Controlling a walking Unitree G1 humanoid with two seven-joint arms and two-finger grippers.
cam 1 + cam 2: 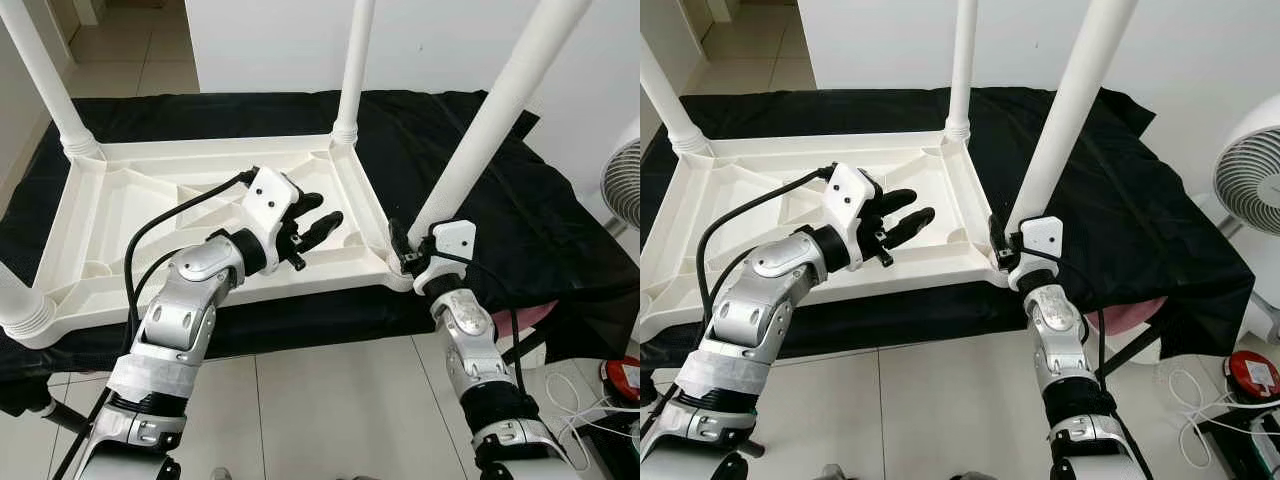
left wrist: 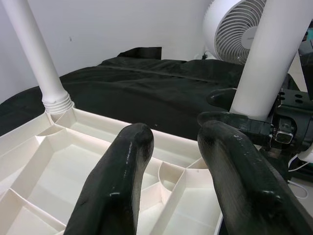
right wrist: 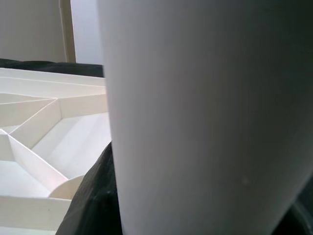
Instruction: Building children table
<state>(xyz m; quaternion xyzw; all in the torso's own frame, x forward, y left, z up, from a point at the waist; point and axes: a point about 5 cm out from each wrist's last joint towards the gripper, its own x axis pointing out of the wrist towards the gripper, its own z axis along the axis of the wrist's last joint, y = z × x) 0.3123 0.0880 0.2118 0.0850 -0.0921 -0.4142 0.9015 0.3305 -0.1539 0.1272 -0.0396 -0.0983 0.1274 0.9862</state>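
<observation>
At the near right corner of the upturned white table top, the right gripper clasps the base of a white table leg. Left of it, the left gripper hovers with fingers spread above the ribbed underside, which rests on a black cloth.
</observation>
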